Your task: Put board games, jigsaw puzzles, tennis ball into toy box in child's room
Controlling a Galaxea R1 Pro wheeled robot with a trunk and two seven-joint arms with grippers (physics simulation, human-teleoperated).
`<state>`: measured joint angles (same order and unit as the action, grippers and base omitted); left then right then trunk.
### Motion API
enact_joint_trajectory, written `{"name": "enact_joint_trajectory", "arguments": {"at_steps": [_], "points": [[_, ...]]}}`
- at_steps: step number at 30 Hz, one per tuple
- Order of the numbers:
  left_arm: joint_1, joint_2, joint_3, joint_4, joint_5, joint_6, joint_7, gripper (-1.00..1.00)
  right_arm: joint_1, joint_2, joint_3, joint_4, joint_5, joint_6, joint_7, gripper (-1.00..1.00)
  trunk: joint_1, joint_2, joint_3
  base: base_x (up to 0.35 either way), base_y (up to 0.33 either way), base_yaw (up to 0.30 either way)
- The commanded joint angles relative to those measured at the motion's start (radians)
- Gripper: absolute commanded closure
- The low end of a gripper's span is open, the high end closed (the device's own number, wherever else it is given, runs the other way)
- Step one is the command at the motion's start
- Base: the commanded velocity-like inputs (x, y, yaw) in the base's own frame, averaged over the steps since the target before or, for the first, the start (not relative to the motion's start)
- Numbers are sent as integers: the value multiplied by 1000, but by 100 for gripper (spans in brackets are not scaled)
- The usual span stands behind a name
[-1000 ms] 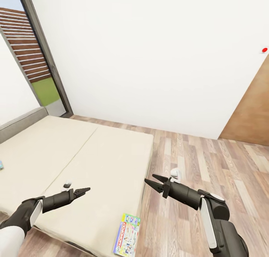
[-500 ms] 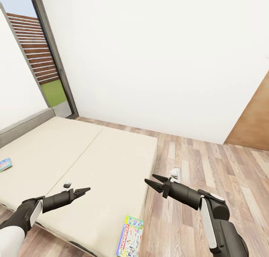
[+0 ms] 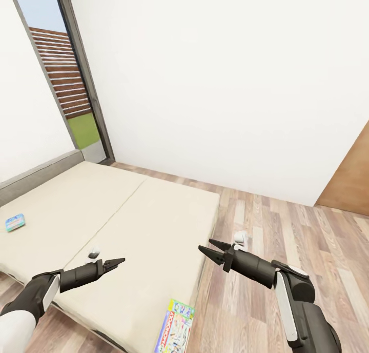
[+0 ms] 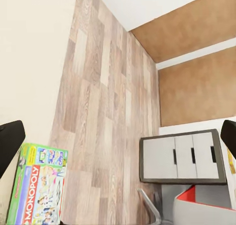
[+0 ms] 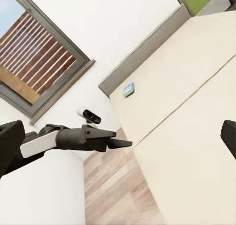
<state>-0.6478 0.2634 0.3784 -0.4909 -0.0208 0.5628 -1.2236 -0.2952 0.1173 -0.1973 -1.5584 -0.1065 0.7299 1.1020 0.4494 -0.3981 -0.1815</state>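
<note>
The beige bed (image 3: 143, 224) lies ahead, below both arms. One of the board games, a green Monopoly box (image 3: 177, 326), lies flat at the bed's near corner, partly over the edge, and the left wrist view has it too (image 4: 37, 190). A smaller blue board game (image 3: 15, 222) rests on the far left of the mattress near the grey headboard, and it is a small blue patch in the right wrist view (image 5: 129, 89). My left gripper (image 3: 117, 262) hovers open over the mattress, holding nothing. My right gripper (image 3: 206, 246) is open and empty above the bed's right edge.
A tall dark-framed window (image 3: 77, 86) stands at the back left and a white wall runs behind the bed. Wood-plank floor (image 3: 287, 250) stretches to the right toward a brown door (image 3: 353, 183). A grey drawer unit (image 4: 182, 156) is in the left wrist view.
The whole picture has shifted right as the camera turned left, bringing the small blue box fully into view. Both arms keep the same pose.
</note>
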Motion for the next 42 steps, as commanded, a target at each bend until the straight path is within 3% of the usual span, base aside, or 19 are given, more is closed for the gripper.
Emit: {"name": "enact_joint_trajectory", "arguments": {"at_steps": [1,17,42], "points": [[-1,-1,4,0,-2,11,0,-100,-1,1,-2,0,-2,6,3,-100,1,-2,0,0,-40,110],[-1,-1,4,0,-2,10,7,-100,-1,2,-4,1,11,-2,1,-100,1,-2,9,0,-6,19],[-1,-3,4,0,-1,10,9,-100,-1,1,-2,1,-2,-10,1,-100,1,-2,9,0,-27,0]]}}
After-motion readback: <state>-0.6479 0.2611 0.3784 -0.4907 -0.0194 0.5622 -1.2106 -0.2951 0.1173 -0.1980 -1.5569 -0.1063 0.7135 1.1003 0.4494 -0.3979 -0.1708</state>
